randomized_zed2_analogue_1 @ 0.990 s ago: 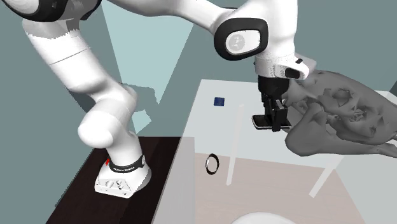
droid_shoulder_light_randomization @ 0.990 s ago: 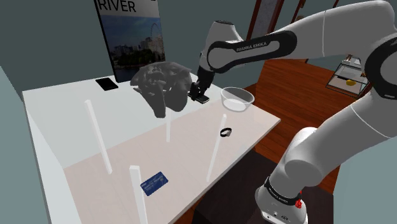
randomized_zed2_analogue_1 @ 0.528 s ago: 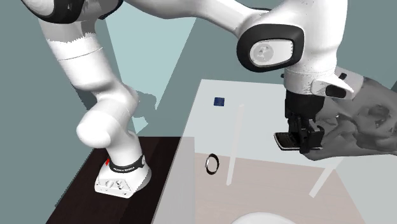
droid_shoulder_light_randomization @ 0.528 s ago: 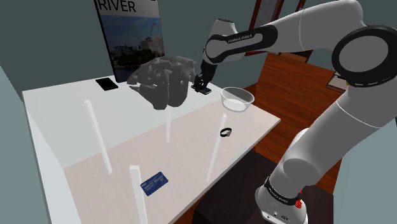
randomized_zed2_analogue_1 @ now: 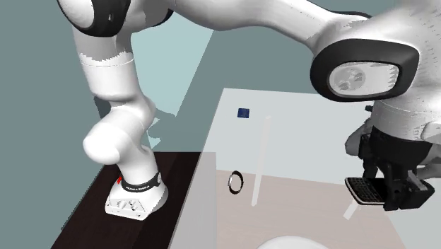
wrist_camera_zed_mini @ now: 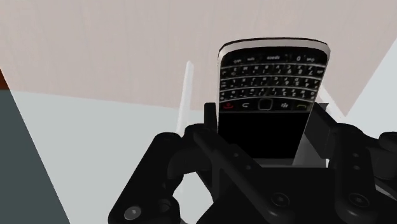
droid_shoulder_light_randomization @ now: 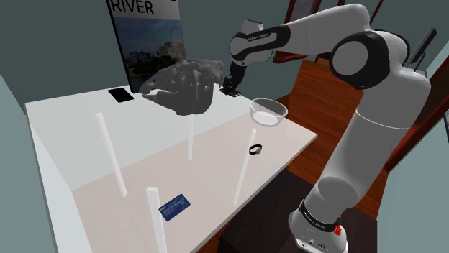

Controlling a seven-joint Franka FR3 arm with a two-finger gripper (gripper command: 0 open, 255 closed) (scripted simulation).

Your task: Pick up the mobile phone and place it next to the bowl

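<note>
Over the last second the arm has raised the mobile phone well off the surface. In the shoulder view it now hangs higher than before, just beside the grey crumpled mass and up and to the left of the clear bowl. In the second exterior view it has swung across to the right side. I judge the pick-up to be done and the carry under way. What remains is to bring the phone over to a bare spot by the bowl and lower it there. The jaws are closed to the phone's width and pinch it by its two long edges at the dark screen end. In the wrist view the keypad end sticks out beyond them, touching nothing else
</note>
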